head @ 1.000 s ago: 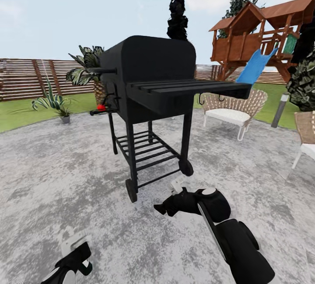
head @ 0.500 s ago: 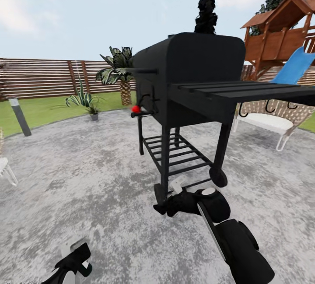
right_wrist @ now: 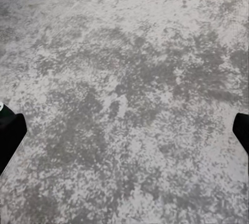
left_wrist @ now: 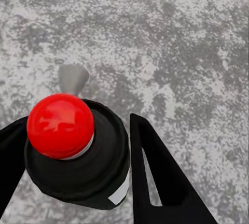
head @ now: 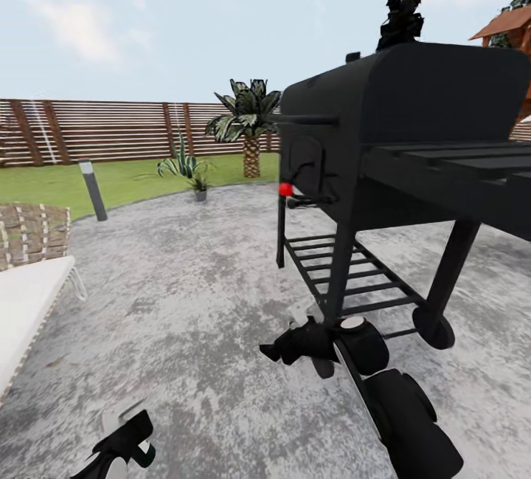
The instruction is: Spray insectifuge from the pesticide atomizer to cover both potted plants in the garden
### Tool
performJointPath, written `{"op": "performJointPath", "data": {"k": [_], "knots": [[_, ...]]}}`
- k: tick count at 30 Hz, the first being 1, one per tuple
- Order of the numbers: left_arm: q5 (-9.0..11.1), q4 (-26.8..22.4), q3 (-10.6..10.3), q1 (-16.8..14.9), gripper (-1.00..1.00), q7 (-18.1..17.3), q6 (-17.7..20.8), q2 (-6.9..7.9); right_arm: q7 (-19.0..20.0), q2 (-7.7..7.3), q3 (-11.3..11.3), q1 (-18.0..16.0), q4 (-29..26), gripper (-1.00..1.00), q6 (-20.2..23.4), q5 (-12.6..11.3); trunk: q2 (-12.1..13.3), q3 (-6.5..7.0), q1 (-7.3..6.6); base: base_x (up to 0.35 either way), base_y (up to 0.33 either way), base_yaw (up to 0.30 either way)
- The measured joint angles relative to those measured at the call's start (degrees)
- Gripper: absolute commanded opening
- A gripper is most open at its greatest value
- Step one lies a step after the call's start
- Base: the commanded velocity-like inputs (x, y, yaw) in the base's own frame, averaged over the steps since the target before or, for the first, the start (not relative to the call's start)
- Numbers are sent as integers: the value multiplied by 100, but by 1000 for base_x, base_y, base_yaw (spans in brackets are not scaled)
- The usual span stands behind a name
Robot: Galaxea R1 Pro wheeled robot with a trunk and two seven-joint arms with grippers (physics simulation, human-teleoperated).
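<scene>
The pesticide atomizer (left_wrist: 78, 151) sits between my left gripper's black fingers (left_wrist: 155, 172), its red tip facing the camera above a dark body with a white label edge. In the head view my left gripper (head: 118, 443) hangs low at the picture's bottom left, shut on the atomizer. My right gripper (head: 284, 350) is open over the grey stone patio (head: 184, 272) of the garden, with nothing between its fingertips (right_wrist: 8, 133). A potted plant is in view; the insectifuge is out of view.
A black barbecue grill (head: 398, 139) on wheels, with a red knob (head: 285, 189), stands close at the right. A wicker lounger (head: 29, 272) is at the left. Farther off are a grey post (head: 93, 190), a potted agave (head: 193, 169), a palm (head: 249, 121), lawn (head: 125, 180) and a slatted fence (head: 103, 128).
The camera has turned left: the grill has slid to the picture's right, the white chairs and most of the playhouse have left the frame, and a lounger has come in at the left. Both grippers look unchanged.
</scene>
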Motion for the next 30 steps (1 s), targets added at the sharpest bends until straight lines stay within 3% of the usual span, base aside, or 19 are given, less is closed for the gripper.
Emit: {"op": "performJointPath", "data": {"k": [16, 30], "knots": [[6, 35, -7, 0, -100, 0, 0, -8, 1, -3, -22, 0, 0, 100, 0, -1, 0, 0, 0, 278, 176, 296], [6, 81, -78, -1, -100, -60, 6, -8, 14, -64, -53, 0, -1, 100, 1, -11, 0, 0, -1, 300, 142, 35]]}}
